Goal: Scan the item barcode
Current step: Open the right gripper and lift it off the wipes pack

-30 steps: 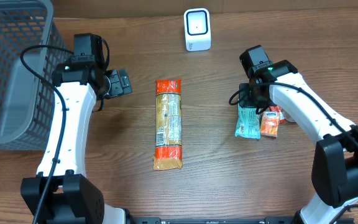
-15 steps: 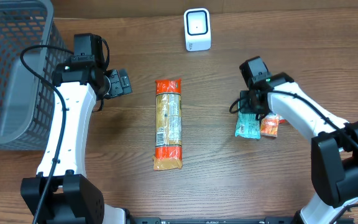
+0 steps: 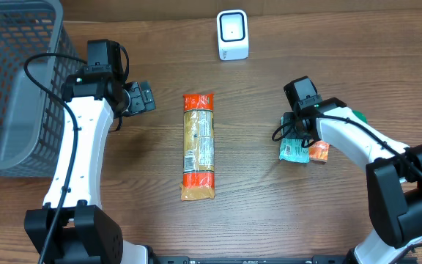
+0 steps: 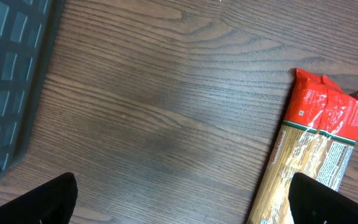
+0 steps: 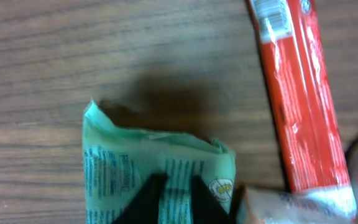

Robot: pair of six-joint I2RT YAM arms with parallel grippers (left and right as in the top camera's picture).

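At right of table (image 3: 269,213), under the right wrist: green packet (image 3: 293,149), lying flat on the wood. Mint-green wrapper, crimped top edge, blocks of small dark print, and a small round mark near one corner in the right wrist view (image 5: 142,162). No barcode can be made out in that view.

Right gripper (image 3: 299,134) sits directly over the packet. Its dark fingertips (image 5: 145,198) overlap the wrapper's upper part. Cannot tell whether they pinch it or only rest on it.

Red-orange packet (image 3: 319,151) lies just beside the green one on its outer side, touching or nearly so.

Scanner (image 3: 232,34), white with a dark window, stands near the far edge, well apart from the packet.

Long pasta pack (image 3: 198,147), red ends and clear middle, lies lengthwise at centre. Bare wood runs between it and the green packet, and from there up to the scanner.

Left gripper (image 3: 141,97) hangs beside the pasta pack's top end, fingers spread wide, holding nothing. Grey mesh basket (image 3: 20,88) fills the left edge.
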